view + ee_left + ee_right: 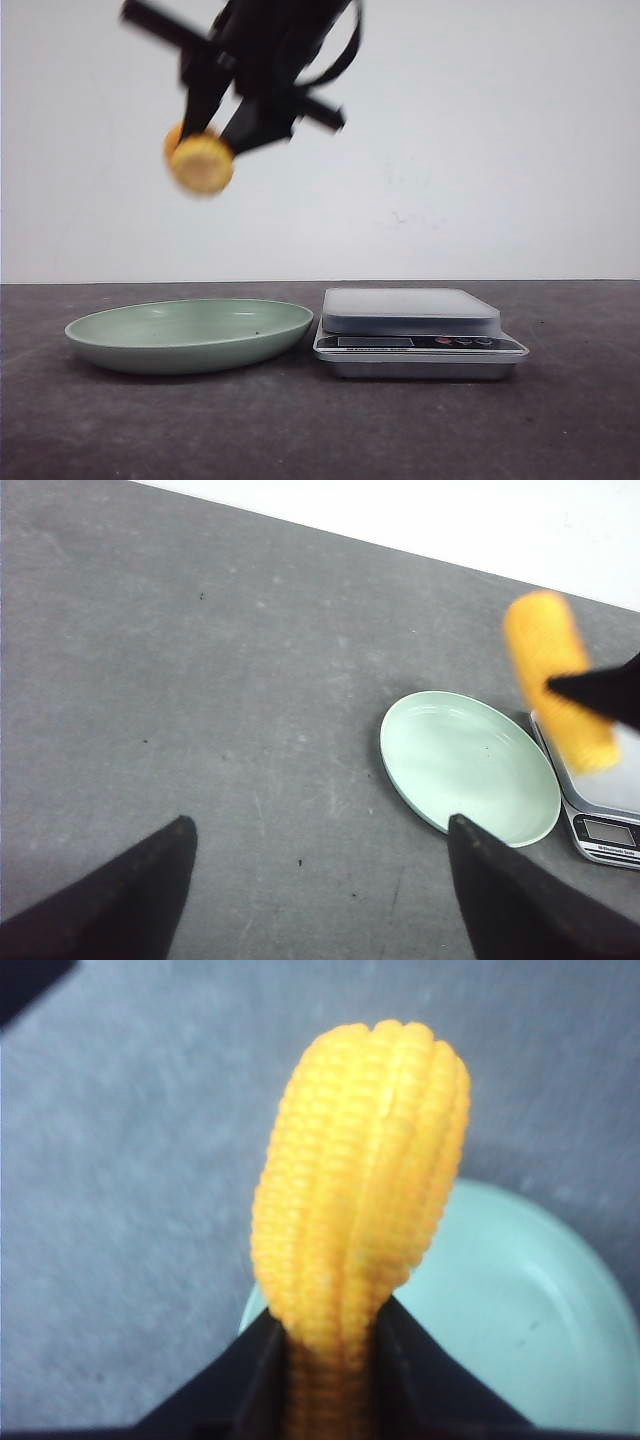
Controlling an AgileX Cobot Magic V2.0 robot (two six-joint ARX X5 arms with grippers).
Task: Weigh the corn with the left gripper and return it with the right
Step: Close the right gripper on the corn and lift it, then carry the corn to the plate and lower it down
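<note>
One big grey counter, then the green plate, the scale, and the corn. My right hand is clamped on the corn high above the plate; my left hand is wide open, holding nothing. Honestly, that round cob could roll off if I drop it from up here.

A plain white wall fills the background, bare and evenly lit, with a few faint marks near its middle. It meets the far edge of a dark grey table, whose matt surface is mottled and speckled with small dark flecks. The light is soft and casts weak shadows.
</note>
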